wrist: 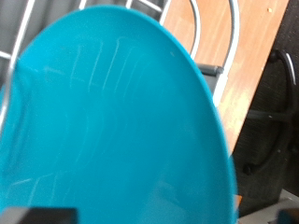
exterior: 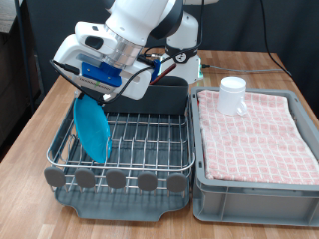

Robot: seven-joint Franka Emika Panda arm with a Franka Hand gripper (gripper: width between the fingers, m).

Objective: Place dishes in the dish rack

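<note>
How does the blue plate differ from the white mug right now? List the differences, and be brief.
The blue plate stands on edge in the wire dish rack, under the gripper; the white mug sits on the pink checked cloth in the grey bin.
The plate is flat, round and bright blue; the mug is small, cylindrical and white.
The gripper is at the plate's top edge; the mug is apart from it.

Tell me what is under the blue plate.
The blue plate stands on edge, let go at its top by the gripper, over the dish rack. Silver wires show below it; its lower rim's contact with them is hidden.
</note>
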